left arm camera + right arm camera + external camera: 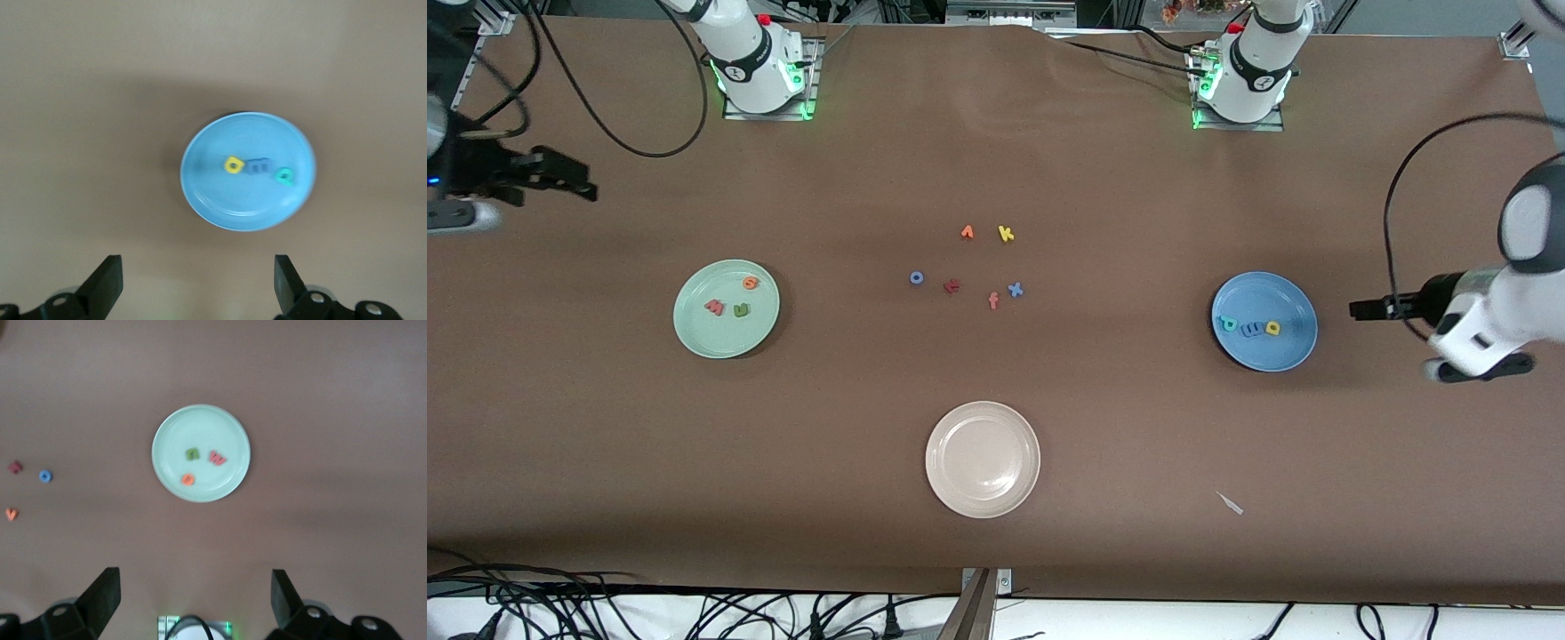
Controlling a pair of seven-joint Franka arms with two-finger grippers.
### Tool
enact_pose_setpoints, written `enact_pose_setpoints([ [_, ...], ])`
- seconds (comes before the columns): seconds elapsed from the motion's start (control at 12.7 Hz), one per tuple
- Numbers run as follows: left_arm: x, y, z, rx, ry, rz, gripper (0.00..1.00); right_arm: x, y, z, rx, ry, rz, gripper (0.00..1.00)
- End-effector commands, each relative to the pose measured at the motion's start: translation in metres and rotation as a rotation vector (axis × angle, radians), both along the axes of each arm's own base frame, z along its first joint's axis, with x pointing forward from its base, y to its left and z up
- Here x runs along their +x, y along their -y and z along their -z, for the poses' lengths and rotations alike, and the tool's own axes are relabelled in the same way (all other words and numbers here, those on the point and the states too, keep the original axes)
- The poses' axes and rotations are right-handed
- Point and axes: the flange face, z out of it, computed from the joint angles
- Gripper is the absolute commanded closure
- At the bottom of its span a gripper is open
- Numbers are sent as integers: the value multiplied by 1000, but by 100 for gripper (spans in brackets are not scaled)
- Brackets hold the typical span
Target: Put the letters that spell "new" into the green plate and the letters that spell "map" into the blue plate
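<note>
The green plate point(694, 333) point(170, 427) holds the green n point(741, 310) point(193, 454), the orange e point(751, 283) point(188, 479) and the salmon w point(714, 307) point(217, 458). On the blue plate point(1285, 351) point(227, 200) the teal p point(1228, 324) point(285, 176), blue m point(1251, 330) point(258, 165) and yellow a point(1272, 328) point(233, 165) lie in a row. My left gripper point(1360, 308) point(198, 263) hangs open and empty, high over the table's left-arm end beside the blue plate. My right gripper point(583, 182) point(195, 577) is raised over the right-arm end, open and empty.
Several loose letters lie mid-table: an orange v point(967, 233), yellow k point(1006, 234), blue o point(916, 278), dark red letter point(951, 285), salmon f point(993, 300) and blue x point(1015, 289). A cream-white plate point(983, 498) sits nearer the front camera. A small pale scrap point(1230, 503) lies beside it.
</note>
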Motion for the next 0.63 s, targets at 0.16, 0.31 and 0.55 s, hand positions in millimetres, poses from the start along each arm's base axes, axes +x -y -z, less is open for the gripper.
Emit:
enact_pose_setpoints([
  [0.16, -63, 36, -108, 15, 70, 33, 0, -6, -3, -31, -22, 95, -5, 0],
  [0.31, -68, 50, -118, 14, 64, 59, 0, -12, -4, -30, -23, 73, 66, 0],
  [0.55, -61, 57, -123, 19, 119, 74, 0, -27, -3, -30, -24, 68, 117, 0],
])
